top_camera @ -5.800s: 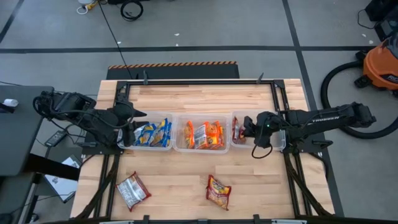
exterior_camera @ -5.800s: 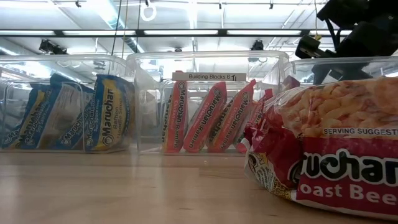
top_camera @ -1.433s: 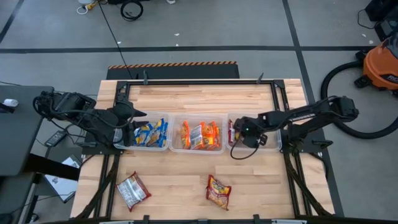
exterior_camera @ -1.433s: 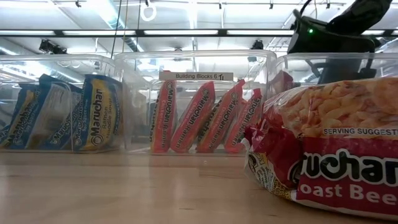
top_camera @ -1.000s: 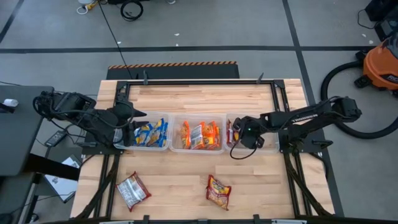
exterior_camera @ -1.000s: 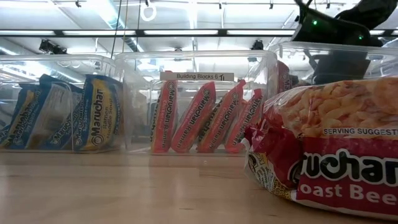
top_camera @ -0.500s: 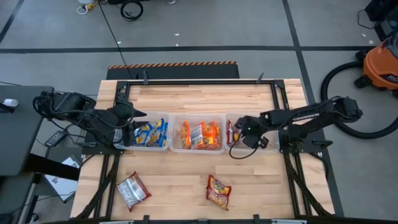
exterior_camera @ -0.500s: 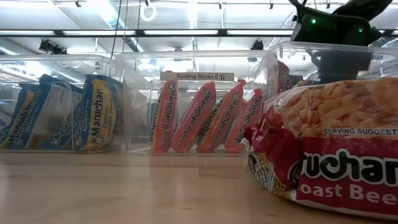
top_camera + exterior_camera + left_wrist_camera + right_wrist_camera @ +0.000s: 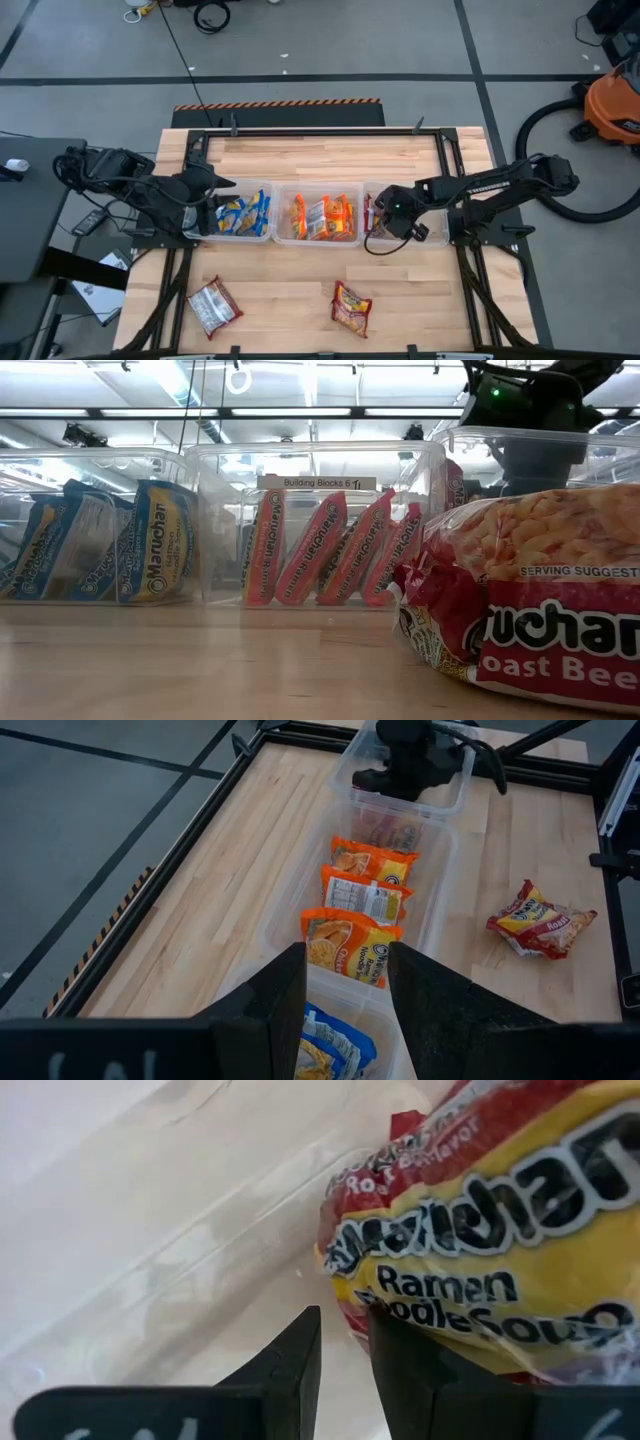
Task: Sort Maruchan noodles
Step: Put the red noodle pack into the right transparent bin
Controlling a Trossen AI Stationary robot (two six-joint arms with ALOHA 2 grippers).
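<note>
Your right pincer (image 9: pixel 383 213) sits down inside the right-hand clear bin (image 9: pixel 436 238), over by the wall it shares w/ the middle bin (image 9: pixel 318 239). In the right wrist view its fingers (image 9: pixel 290 1370) stand a narrow gap apart, nothing between them, so it's released; a red-and-yellow noodle packet (image 9: pixel 480 1270) lies just past the tips, against the bin's clear wall. In the low view that arm comes down into the bin from above, green light lit.

Your left pincer (image 9: pixel 213 205) waits at the outer end of the left bin (image 9: pixel 243 236). Its fingers (image 9: pixel 285 995) stand apart in the left wrist view, empty, i.e. released too.

Noodles: blue-and-white packets (image 9: pixel 243 213) stand on edge in the left bin, orange ones (image 9: pixel 322 215) in the middle bin, red ones (image 9: pixel 370 212) at the near-middle end of the right bin.

Two packets lie loose on the worktop (image 9: pixel 320 155), well apart from each other & from the bins: a red-and-silver one (image 9: pixel 213 306) front left, a red-and-yellow one (image 9: pixel 351 308) front centre. The latter fills the low view's right side.
</note>
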